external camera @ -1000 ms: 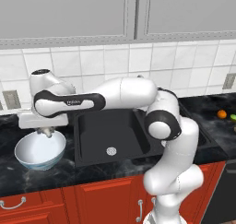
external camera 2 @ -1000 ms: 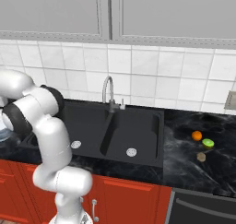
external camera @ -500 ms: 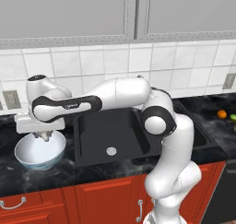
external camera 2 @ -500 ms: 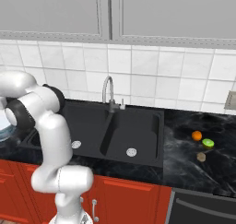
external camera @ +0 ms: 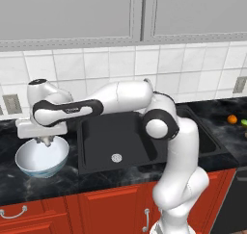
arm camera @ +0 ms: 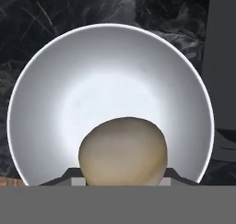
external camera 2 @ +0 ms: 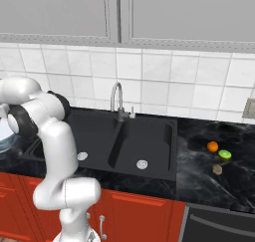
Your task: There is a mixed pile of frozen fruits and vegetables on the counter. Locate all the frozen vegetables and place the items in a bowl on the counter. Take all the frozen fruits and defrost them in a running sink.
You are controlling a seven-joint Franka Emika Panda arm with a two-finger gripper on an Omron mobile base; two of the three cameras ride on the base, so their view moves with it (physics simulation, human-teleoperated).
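My gripper (external camera: 47, 142) hangs just above the bowl (external camera: 30, 164), which stands on the black counter (external camera: 19, 187) left of the sink (external camera: 120, 132). It is shut on a tan frozen vegetable, a mushroom piece. In the hand view the mushroom's rounded cap (arm camera: 122, 149) sits between my fingertips over the white inside of the bowl (arm camera: 110, 75). On the counter right of the sink lie the orange fruit (external camera 2: 212, 146), the lime green fruit (external camera 2: 224, 155) and another tan mushroom piece (external camera 2: 217, 170). The orange fruit (external camera: 232, 119) also lies at the far right of the left base view.
A curved silver faucet (external camera 2: 117, 99) rises behind the double-basin sink (external camera 2: 129, 136), with round drains in both basins. My arm stretches across the sink towards the left. Red cabinets run below the counter, and a tiled wall and grey upper cabinets stand behind it.
My hand has shifted slightly left and a little lower over the bowl, with the mushroom piece still in the gripper. The items on the right have not moved.
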